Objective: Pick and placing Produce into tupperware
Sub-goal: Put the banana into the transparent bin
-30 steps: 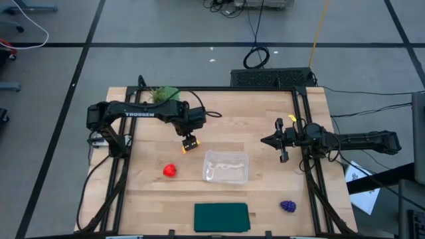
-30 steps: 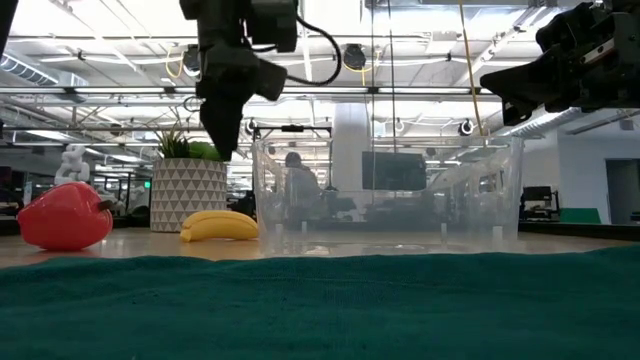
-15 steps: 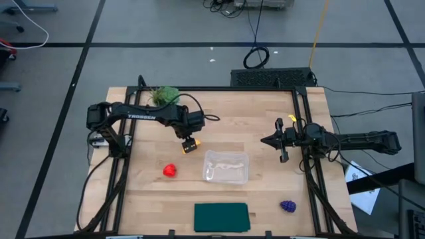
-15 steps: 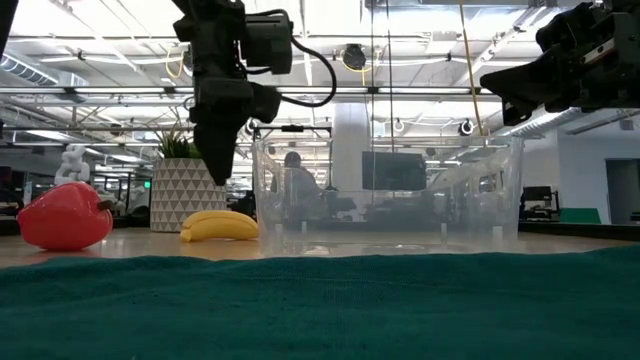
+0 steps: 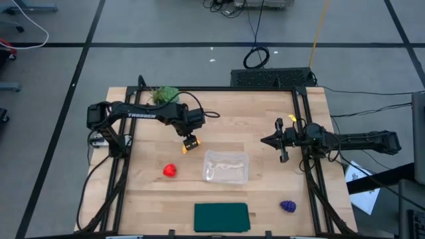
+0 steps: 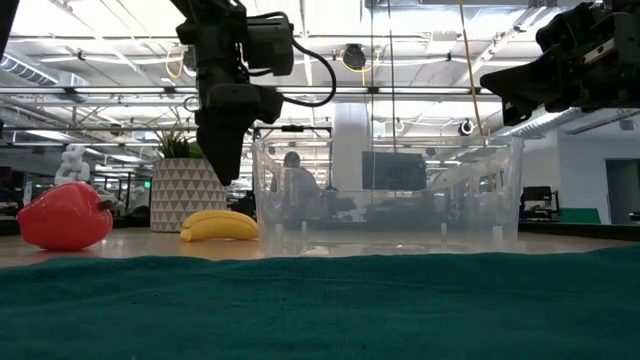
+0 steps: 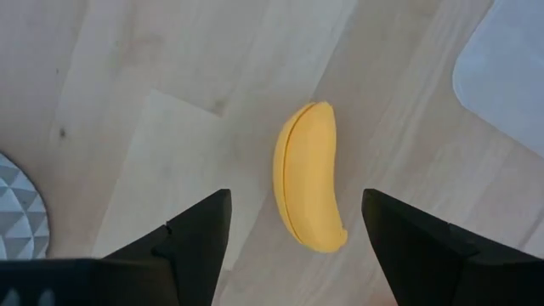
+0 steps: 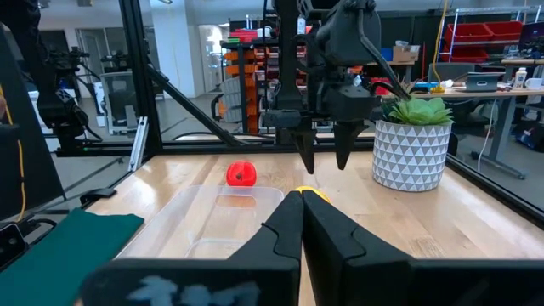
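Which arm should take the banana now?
Left. Its end effector hangs open directly above the banana; the right end effector waits shut beyond the tupperware.

Bright, even overhead light; blurred foreground.

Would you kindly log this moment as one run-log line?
left hand: open, above banana | right hand: shut, idle at table's right | tupperware: empty | red fruit, grapes: on table

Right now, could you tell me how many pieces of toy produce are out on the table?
3. The banana lies under the open left gripper, beside the tupperware. The red fruit sits left of the tupperware; the grape bunch is near the front right corner.
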Available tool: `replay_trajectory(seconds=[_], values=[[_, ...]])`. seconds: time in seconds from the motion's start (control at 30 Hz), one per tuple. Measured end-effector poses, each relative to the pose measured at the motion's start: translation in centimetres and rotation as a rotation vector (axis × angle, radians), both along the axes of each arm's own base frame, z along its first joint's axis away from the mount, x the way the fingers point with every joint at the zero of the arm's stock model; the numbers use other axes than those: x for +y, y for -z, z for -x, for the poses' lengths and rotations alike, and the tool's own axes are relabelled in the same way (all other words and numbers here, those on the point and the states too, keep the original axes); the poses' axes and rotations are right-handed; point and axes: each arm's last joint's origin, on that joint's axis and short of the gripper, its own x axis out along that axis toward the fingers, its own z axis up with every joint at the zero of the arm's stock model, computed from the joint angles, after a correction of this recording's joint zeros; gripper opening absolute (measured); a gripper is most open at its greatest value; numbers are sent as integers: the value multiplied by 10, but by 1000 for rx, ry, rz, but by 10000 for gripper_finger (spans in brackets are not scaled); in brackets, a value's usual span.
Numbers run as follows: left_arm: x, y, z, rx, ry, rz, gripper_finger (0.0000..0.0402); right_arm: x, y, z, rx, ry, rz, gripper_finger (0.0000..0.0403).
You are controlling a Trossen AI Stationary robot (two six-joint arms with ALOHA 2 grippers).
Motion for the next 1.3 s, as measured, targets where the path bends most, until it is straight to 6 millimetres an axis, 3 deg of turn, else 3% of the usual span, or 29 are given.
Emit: replay_trajectory(seconds=[0.3, 0.7, 0.93, 1.3], values=[[-1, 4, -3, 3, 14, 0, 271, 0, 0, 0, 0, 0, 0, 0], [-4, 29, -14, 64, 33, -20, 271, 0, 1, 0, 11, 0, -1, 0], [-4, 30, -12, 92, 30, -33, 272, 0, 2, -1, 17, 0, -1, 0], [-5, 31, -9, 126, 28, -25, 339, 0, 2, -1, 15, 0, -1, 0]])
